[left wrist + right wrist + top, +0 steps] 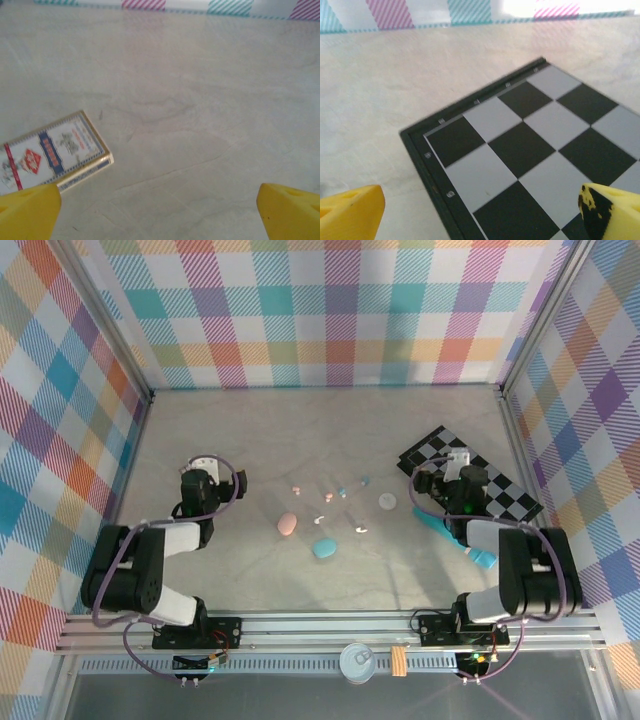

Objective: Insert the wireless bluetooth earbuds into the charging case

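None of the earbuds (pixel 328 497) is in a case yet, so from my station I judge that the whole job lies ahead. Nearest the arm bases, a can (pixel 356 662) sits on the front rail. On the table (pixel 250 430) just beyond, the teal case (pixel 324 548) lies closest to me. The pink case (pixel 287 525) is just beside it to the left and a little farther out. Both look like shut pebbles from above and nothing shows inside either, though I cannot tell whether a lid is cracked. My left gripper (pixel 160 212) hangs well to the left of them, fingers spread wide with nothing between. Its wrist camera looks over bare table and a card box (pixel 55 152). My right gripper (pixel 482 210) is likewise spread and empty, poised over an edge of a chessboard (pixel 530 160), with a teal tube (pixel 478 552) lying under that arm. Past the cases the tiny pieces are strewn loose mid-table, two white ones nearest, then pink and teal ones in a ragged row. A white disc (pixel 388 502) lies to their right; whether it is a third case I cannot tell. What is left, in my judgement, is to open a case, pick up each bud and seat it.
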Controlling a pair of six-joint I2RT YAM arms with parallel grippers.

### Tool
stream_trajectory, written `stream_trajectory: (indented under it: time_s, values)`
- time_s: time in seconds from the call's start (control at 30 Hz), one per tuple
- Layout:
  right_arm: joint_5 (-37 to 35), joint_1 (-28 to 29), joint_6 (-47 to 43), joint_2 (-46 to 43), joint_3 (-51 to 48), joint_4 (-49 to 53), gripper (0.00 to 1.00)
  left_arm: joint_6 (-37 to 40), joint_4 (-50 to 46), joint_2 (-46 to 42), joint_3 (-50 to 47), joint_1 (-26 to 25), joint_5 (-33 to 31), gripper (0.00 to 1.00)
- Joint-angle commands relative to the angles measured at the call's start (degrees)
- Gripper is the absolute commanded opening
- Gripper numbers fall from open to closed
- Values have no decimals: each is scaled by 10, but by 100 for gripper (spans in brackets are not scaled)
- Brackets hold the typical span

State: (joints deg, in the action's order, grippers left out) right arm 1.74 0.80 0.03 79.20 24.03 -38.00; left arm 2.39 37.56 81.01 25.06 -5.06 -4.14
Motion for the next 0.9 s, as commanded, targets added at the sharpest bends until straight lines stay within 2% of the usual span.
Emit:
stream_trajectory:
  time_s: [0.0, 0.17, 0.33, 0.4, 0.47, 0.6, 0.87]
  values:
    - [38, 8, -31, -65, 25, 73, 99, 16, -86, -79, 34, -29, -52, 100]
    - [57, 51, -98, -137, 60, 181, 99, 18, -211, -167, 89, -65, -34, 100]
    - [85, 141, -183, -175, 81, 250, 99, -39, -327, -218, 141, -85, 24, 100]
    - [131, 176, -225, -176, 95, 287, 99, -52, -365, -222, 158, -92, 45, 100]
    - [194, 211, -266, -167, 119, 337, 99, -53, -393, -223, 168, -99, 57, 100]
    - [233, 281, -338, -134, 151, 397, 99, -58, -421, -230, 171, -101, 60, 100]
    - [188, 398, -427, -22, 215, 495, 99, -62, -450, -242, 172, -101, 55, 100]
